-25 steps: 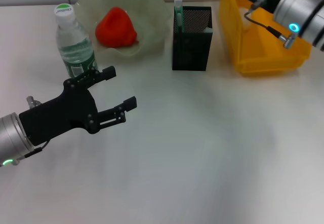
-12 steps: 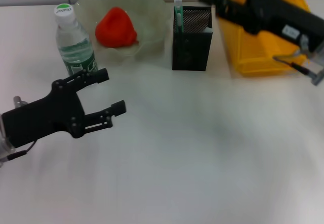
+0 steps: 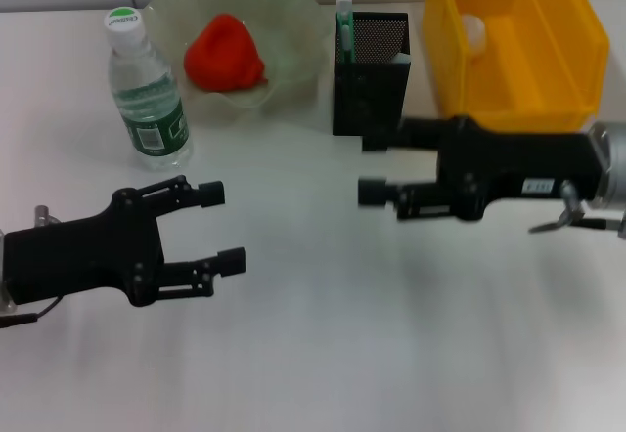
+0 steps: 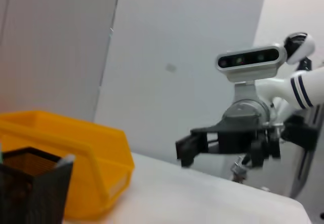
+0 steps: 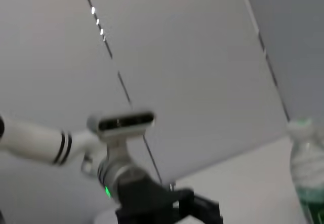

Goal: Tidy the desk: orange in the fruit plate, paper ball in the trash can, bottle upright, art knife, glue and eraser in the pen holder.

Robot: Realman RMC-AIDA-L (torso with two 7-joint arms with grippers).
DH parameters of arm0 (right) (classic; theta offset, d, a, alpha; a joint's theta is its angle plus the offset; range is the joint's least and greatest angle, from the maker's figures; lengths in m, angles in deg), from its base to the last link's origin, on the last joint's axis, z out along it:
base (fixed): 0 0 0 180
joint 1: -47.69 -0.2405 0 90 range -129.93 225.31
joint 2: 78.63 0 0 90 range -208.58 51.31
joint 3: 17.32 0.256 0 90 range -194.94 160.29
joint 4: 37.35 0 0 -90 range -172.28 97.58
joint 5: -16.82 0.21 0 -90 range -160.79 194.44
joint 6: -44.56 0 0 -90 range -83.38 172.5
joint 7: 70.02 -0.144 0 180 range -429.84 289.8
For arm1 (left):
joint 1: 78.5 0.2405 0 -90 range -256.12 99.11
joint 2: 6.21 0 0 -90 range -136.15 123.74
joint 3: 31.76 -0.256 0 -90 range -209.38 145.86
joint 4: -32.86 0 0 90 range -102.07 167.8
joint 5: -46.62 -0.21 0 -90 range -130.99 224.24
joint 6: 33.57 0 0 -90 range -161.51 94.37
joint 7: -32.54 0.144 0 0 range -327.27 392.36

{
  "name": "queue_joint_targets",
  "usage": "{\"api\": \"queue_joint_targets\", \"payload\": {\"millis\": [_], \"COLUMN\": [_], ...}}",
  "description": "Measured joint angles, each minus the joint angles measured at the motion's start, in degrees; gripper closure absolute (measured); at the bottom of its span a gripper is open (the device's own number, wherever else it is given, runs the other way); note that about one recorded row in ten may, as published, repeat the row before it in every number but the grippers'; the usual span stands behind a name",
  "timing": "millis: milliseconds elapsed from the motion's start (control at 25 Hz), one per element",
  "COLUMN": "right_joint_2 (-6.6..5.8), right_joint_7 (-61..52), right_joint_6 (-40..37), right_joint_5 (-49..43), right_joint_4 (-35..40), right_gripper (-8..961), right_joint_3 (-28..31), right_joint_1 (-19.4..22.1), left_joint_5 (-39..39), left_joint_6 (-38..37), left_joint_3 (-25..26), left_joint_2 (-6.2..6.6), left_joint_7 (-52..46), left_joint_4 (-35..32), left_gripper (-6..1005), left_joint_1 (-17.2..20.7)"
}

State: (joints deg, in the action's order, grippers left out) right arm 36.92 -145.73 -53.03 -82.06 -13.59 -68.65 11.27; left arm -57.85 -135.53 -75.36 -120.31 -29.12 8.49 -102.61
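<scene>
Since both my left tool (image 3: 217, 227) and right tool (image 3: 380, 166) hang open and empty over the white bench (image 3: 323, 354), I judge parking them apart wisest.

We see the bottle (image 3: 145, 85), clear plastic with a green label and a green-and-white cap, standing upright on the white desk (image 3: 323, 354) just beside the fruit plate (image 3: 284, 12), a pale translucent bowl with a wavy rim that holds the orange (image 3: 225, 53), which looks red-orange and somewhat lumpy. To the right of the plate stands the pen holder (image 3: 371, 75), a black mesh box with a green-and-white stick-like item upright in its left corner and a pale item leaning at its right edge; we cannot tell what either is. Right of that sits the trash can (image 3: 514, 80), an open yellow bin with the paper ball (image 3: 471, 31) lying white against its inner left wall.
</scene>
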Motion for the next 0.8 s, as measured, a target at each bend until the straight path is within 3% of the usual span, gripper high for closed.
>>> {"api": "queue_joint_targets", "payload": {"millis": [320, 800], "right_joint_2": [2.69, 2.92], "right_joint_7": [5.9, 6.6], "right_joint_6": [5.1, 5.2], "right_joint_5": [-5.9, -6.6], "right_joint_4": [-0.5, -0.7], "right_gripper": [178, 178], "right_joint_3": [0.0, -0.1], "right_joint_1": [1.4, 1.3], "left_joint_5": [-2.1, -2.8], "left_joint_6": [0.8, 1.2], "left_joint_3": [-0.2, -0.2], "left_joint_2": [-0.71, -0.43], "left_joint_7": [-0.1, -0.5], "left_joint_4": [0.3, 0.1], "left_gripper": [140, 140], "left_joint_1": [-0.9, -0.6]}}
